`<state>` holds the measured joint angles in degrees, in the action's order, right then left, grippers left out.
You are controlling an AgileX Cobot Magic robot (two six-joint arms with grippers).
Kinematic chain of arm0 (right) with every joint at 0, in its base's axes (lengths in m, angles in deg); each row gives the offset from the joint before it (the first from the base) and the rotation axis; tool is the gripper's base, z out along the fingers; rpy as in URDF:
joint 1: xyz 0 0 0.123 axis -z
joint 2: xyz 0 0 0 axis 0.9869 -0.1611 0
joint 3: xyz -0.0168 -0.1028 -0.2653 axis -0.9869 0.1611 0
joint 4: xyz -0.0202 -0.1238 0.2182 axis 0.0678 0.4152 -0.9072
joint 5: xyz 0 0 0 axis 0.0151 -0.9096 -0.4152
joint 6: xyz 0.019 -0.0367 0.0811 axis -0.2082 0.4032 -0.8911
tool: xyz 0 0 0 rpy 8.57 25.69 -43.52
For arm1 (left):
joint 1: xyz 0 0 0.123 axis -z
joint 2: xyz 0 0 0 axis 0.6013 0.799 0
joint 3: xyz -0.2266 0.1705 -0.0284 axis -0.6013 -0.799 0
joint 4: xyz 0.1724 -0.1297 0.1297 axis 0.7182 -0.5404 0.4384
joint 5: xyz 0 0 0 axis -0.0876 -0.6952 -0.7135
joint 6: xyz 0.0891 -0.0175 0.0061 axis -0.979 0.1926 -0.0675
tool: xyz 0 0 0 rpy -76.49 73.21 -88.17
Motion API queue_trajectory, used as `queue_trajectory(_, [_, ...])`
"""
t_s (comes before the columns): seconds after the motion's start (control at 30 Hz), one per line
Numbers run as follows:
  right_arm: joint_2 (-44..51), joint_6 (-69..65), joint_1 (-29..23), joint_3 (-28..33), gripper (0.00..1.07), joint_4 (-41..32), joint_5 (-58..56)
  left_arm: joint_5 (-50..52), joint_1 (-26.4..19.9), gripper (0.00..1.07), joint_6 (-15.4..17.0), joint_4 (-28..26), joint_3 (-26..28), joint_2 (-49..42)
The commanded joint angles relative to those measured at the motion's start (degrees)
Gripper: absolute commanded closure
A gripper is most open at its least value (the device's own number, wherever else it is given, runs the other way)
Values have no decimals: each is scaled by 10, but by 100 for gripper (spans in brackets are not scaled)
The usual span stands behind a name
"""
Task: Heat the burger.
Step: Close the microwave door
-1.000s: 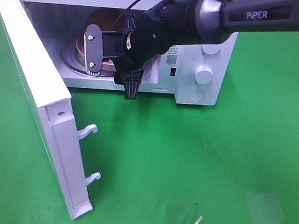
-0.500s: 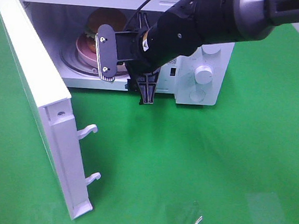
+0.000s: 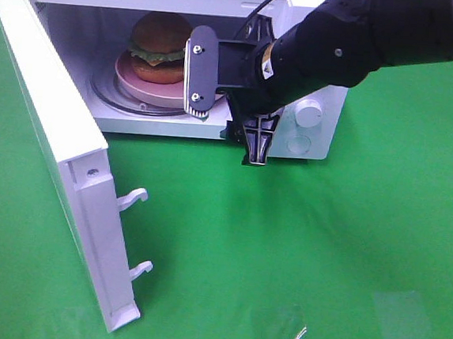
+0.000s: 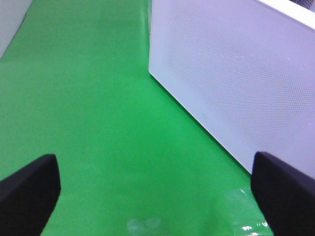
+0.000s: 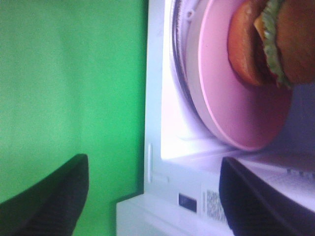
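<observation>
Glossy domed burger [image 3: 160, 45] on round pink plate [image 3: 136, 90] in microwave [image 3: 324, 140]; left gripper [image 4: 156, 192] and right gripper [image 5: 153, 196] spread.

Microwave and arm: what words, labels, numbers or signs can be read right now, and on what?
Nothing reads clearly.
Sticker on the microwave front, right wrist view: code-like speckle, too blurred to read.
Dark mark beside it: blurred, unreadable.
Upper knob: no legible markings.
Right arm: no lettering shows.
</observation>
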<state>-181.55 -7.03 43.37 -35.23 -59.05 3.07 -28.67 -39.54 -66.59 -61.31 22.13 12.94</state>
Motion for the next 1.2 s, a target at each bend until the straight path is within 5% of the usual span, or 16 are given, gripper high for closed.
queue_trajectory(0.03, [49, -79, 6, 32, 33, 4, -3, 7, 2, 6, -1, -2, -1, -6])
queue_trajectory(0.6, [204, -370, 10, 67, 31, 0, -197, 7, 2, 6, -1, -2, -1, -6])
queue_trajectory(1.03, [284, -500, 170, 67, 31, -68, -403, 7, 2, 6, -1, -2, -1, -6])
queue_trajectory(1.2, [315, -499, 193, 67, 31, -72, -439, 7, 2, 6, -1, -2, -1, -6])
